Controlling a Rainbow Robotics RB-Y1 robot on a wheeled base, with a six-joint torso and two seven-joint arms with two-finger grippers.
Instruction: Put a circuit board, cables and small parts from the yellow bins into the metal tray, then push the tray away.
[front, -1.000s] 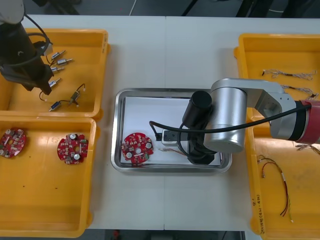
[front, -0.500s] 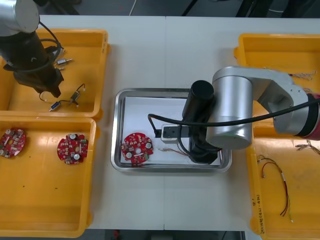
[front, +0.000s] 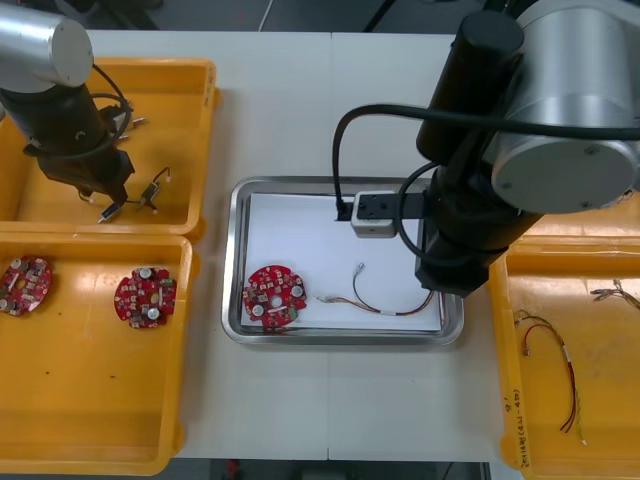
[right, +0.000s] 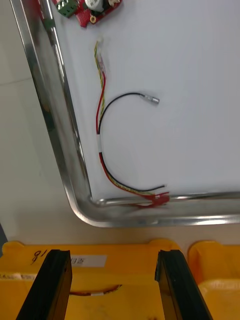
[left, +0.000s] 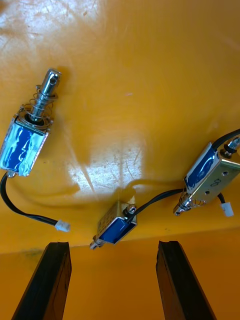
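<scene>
The metal tray (front: 240, 262) holds a round red circuit board (front: 275, 297) and a red and yellow cable (front: 377, 302). In the right wrist view my right gripper (right: 114, 286) is open with nothing in it, above the orange bin wall (right: 125, 259) just past the tray's corner (right: 82, 202). The cable (right: 101, 125) lies free on the white floor beyond its fingers. My right arm (front: 480, 220) stands high over the tray's right end. My left gripper (left: 114, 280) hangs open over the far left bin (front: 190, 130), with small metal parts (left: 117, 227) just ahead of its fingers.
The near left bin (front: 90, 400) holds two more circuit boards (front: 145, 297). Another red and yellow cable (front: 555, 360) lies in the near right bin (front: 610, 420). More small metal parts (front: 152, 190) lie beside my left gripper (front: 105, 192).
My right arm has risen out of the tray and drawn back to the right, leaving the red and yellow cable on the tray floor. My left arm has shifted nearer over the small metal parts.
</scene>
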